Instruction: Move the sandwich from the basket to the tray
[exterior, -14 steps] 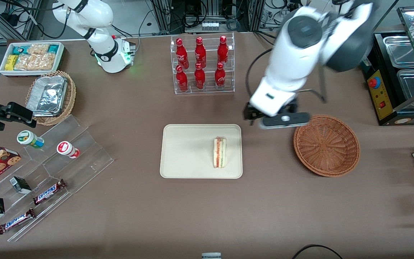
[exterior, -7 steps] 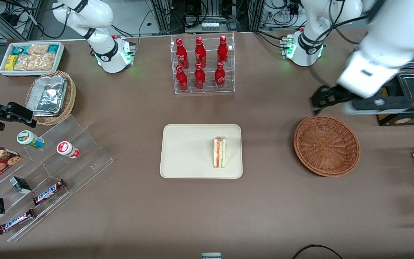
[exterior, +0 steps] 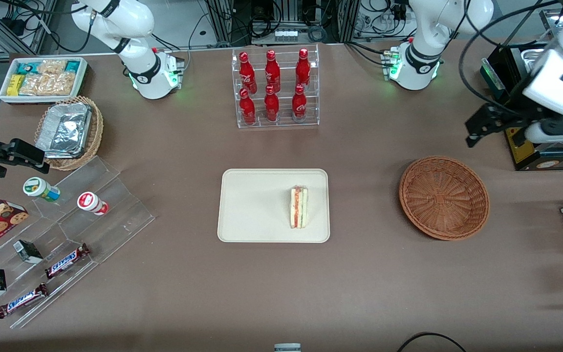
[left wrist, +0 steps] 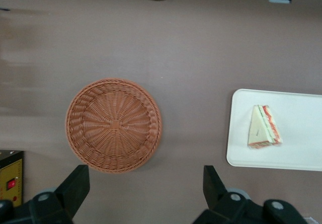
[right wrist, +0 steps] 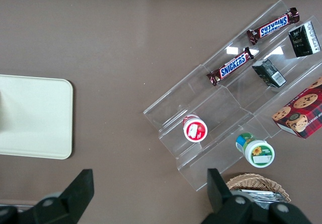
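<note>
Since the sandwich lies on the tray, at the end nearer the basket, the placing step appears complete. That basket, beside the tray toward the working arm's end, holds nothing. Farther from the camera, the gripper hangs high above the table, past the basket's rim, fingers spread wide and gripping nothing. Only parking the arm seems outstanding; the sandwich's seating looks stable, though not certain.
</note>
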Controlling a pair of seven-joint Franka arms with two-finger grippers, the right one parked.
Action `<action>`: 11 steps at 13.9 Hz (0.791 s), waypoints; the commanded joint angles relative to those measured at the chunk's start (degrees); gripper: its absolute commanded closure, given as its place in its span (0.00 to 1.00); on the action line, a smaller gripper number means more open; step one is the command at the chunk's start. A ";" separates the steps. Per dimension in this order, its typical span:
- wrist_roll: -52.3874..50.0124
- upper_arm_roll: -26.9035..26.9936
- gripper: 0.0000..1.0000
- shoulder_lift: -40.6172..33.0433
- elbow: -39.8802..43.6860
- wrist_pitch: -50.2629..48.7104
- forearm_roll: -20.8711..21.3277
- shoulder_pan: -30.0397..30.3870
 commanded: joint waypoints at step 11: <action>1.66 -32.59 0.00 -0.83 1.04 -17.57 -0.11 32.32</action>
